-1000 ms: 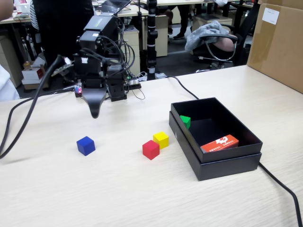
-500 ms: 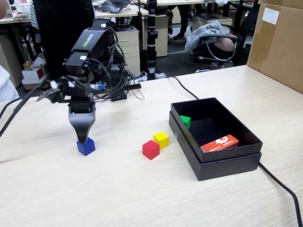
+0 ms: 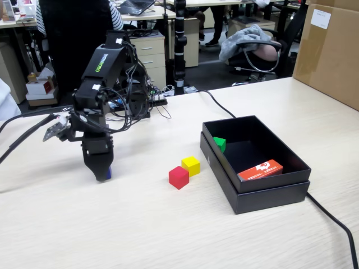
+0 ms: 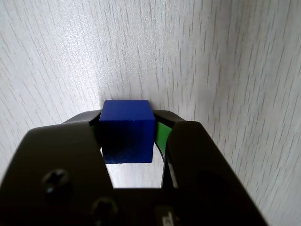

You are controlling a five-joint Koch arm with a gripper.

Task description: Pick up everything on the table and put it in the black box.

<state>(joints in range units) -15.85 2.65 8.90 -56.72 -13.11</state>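
While the blue cube (image 4: 127,130) sits on the table (image 3: 168,230) between the jaws of the tool (image 3: 102,174), both jaws touch it and no gap shows on the right, so it's closed on the cube. Best move, I'd say: keep squeezing squarely on the side faces, then lift straight up. Red cube (image 3: 178,177) and yellow cube (image 3: 190,165) wait near the black box (image 3: 280,190); green cube (image 3: 219,143) is already inside it. Pale wood-grain top, office behind, brown carton (image 3: 328,50) at right.

cube (image 4: 127,129) between claw (image 4: 130,136) jaws, two cubes (image 3: 184,171) left of box (image 3: 269,193)
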